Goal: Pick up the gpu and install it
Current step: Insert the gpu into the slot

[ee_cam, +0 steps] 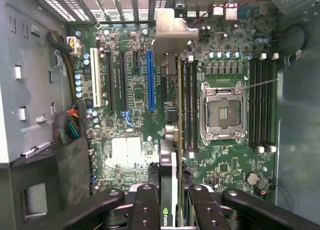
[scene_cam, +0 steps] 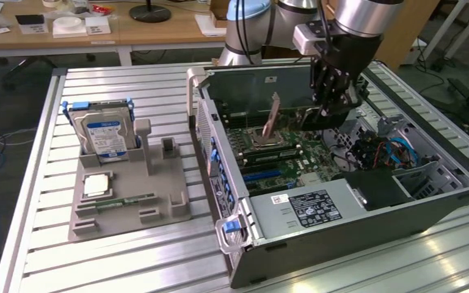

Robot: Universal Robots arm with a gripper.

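The tool (ee_cam: pixel 172 211) is clamped on the gpu (ee_cam: pixel 169 165), one dark finger (ee_cam: pixel 145 207) pressed to each face of the card at its end. The card stands on edge inside the open computer case (scene_cam: pixel 341 226). In the wrist view it appears as a thin line running away from the tool, with its silver end bracket (ee_cam: pixel 172 32) at the far end near the slotted rear wall of the case. Below it lies the green motherboard (ee_cam: pixel 135 90). The card lines up between the long blue slot (ee_cam: pixel 150 82) on one side and the square processor socket (ee_cam: pixel 222 107) with its dark memory slots on the other. Whether its lower edge touches a slot cannot be told. In the exterior view the tool (scene_cam: pixel 332 107) hangs from the arm over the far part of the case, with the gpu (scene_cam: pixel 320 120) a dark block under it. Toward the exterior view's left, close beside the case, a grey holder (scene_cam: pixel 129 213) sits on the ribbed metal worktop (scene_cam: pixel 137 85). It carries an upright hard drive (scene_cam: pixel 104 137) and a narrow memory stick (scene_cam: pixel 124 200) lying flat.
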